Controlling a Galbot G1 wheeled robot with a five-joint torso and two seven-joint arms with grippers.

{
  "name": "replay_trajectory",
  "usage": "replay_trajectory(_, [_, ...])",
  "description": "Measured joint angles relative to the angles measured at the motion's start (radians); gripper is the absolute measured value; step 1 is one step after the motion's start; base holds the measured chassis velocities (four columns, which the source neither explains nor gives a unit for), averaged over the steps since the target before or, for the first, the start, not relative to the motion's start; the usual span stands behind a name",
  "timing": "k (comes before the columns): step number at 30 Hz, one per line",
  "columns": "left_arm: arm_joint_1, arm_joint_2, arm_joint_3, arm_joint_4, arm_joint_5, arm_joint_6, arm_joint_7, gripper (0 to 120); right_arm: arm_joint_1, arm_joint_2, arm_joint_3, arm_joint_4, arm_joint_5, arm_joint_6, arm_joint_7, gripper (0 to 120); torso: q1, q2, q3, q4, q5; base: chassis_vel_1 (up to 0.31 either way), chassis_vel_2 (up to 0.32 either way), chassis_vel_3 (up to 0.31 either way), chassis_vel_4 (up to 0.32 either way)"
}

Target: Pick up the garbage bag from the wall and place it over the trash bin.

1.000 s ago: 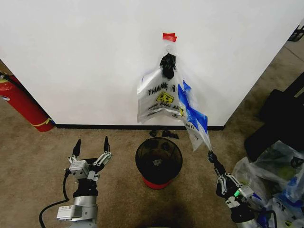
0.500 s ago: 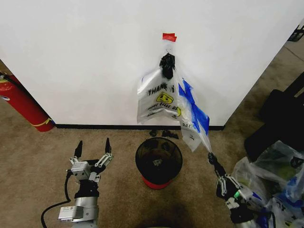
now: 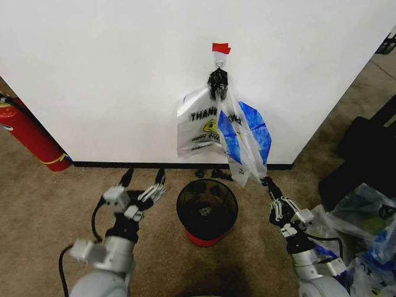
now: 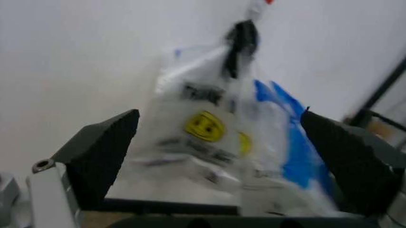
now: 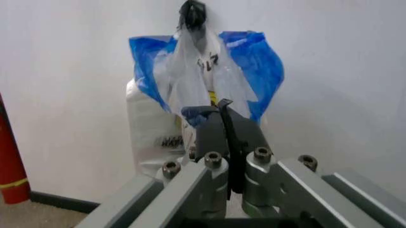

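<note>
The bag (image 3: 244, 139), thin crinkled plastic with a blue patch, hangs from a hook (image 3: 219, 64) on the white wall (image 3: 111, 80), above the round wire-mesh bin (image 3: 206, 207) on the carpet (image 3: 37, 204). Its lower corner is pinched in the right gripper (image 3: 266, 182), fingers closed together on the film. The left gripper (image 3: 143, 177) hovers beside the bin, fingers spread wide, holding nothing.

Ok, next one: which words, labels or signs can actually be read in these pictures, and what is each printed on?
"THANK": black letters on the white smiley bag hanging at the wall; the rest is covered.
Smaller black lines under its yellow smiley: too small to read.
Black lettering on the garbage bag, which the right gripper grips at its lower end: blurred, unreadable.
Red tag above the hook: no text visible.
</note>
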Motion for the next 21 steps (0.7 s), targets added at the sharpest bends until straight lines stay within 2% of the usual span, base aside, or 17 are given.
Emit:
replay_trajectory(2, [-0.066, 0.038, 0.039, -0.005, -0.078, 0.042, -0.021, 100, 0.008, 0.009, -0.013, -0.001, -0.02, -0.005, 0.006, 0, 0.0, 0.0, 0.0, 0.0007, 0.0002, 0.0, 0.0, 0.0, 0.0])
replay_trajectory(4, [-0.133, 0.057, 0.086, 0.001, -0.113, 0.076, -0.043, 100, 0.011, 0.018, -0.019, -0.001, -0.037, -0.01, 0.013, 0, 0.0, 0.0, 0.0, 0.0001, -0.0002, 0.0, 0.0, 0.0, 0.0])
replay_trajectory(5, [-0.207, 0.07, 0.143, 0.02, -0.134, 0.105, -0.065, 100, 0.013, 0.027, -0.023, -0.001, -0.052, -0.014, 0.019, 0, 0.0, 0.0, 0.0, 0.0001, 0.0001, 0.0, 0.0, 0.0, 0.0])
replay_trajectory(7, [-0.321, 0.081, 0.217, 0.054, -0.153, 0.134, -0.089, 100, 0.017, 0.038, -0.025, -0.006, -0.071, -0.018, 0.027, 0, 0.0, 0.0, 0.0, 0.0001, -0.0001, 0.0, 0.0, 0.0, 0.0])
replay_trajectory(9, [-0.333, 0.082, 0.224, 0.058, -0.154, 0.136, -0.091, 100, 0.018, 0.04, -0.026, -0.007, -0.074, -0.018, 0.028, 0, 0.0, 0.0, 0.0, 0.0, 0.0, 0.0, 0.0, 0.0, 0.0])
replay_trajectory(11, [-0.474, 0.083, 0.306, 0.105, -0.18, 0.165, -0.119, 100, 0.02, 0.049, -0.024, -0.012, -0.083, -0.02, 0.032, 0, 0.0, 0.0, 0.0, -0.0003, 0.0001, 0.0, 0.0, 0.0, 0.0])
replay_trajectory(14, [-0.587, 0.068, 0.371, 0.155, -0.204, 0.192, -0.143, 100, 0.02, 0.052, -0.017, -0.015, -0.083, -0.021, 0.034, 0, 0.0, 0.0, 0.0, -0.0002, 0.0003, 0.0, 0.0, 0.0, 0.0])
replay_trajectory(17, [-0.643, 0.047, 0.401, 0.184, -0.228, 0.216, -0.169, 100, 0.02, 0.052, -0.01, -0.016, -0.083, -0.021, 0.034, 0, 0.0, 0.0, 0.0, 0.0003, 0.0005, 0.0, 0.0, 0.0, 0.0])
replay_trajectory(19, [-0.718, -0.002, 0.423, 0.197, -0.375, 0.298, -0.265, 100, 0.021, 0.05, 0.001, -0.02, -0.081, -0.021, 0.034, 0, 0.0, 0.0, 0.0, 0.0002, 0.0004, 0.0, 0.0, 0.0, 0.0])
replay_trajectory(21, [-0.763, -0.035, 0.435, 0.204, -0.469, 0.334, -0.326, 100, 0.02, 0.05, 0.006, -0.022, -0.077, -0.021, 0.035, 0, 0.0, 0.0, 0.0, -0.0001, 0.0004, 0.0, 0.0, 0.0, 0.0])
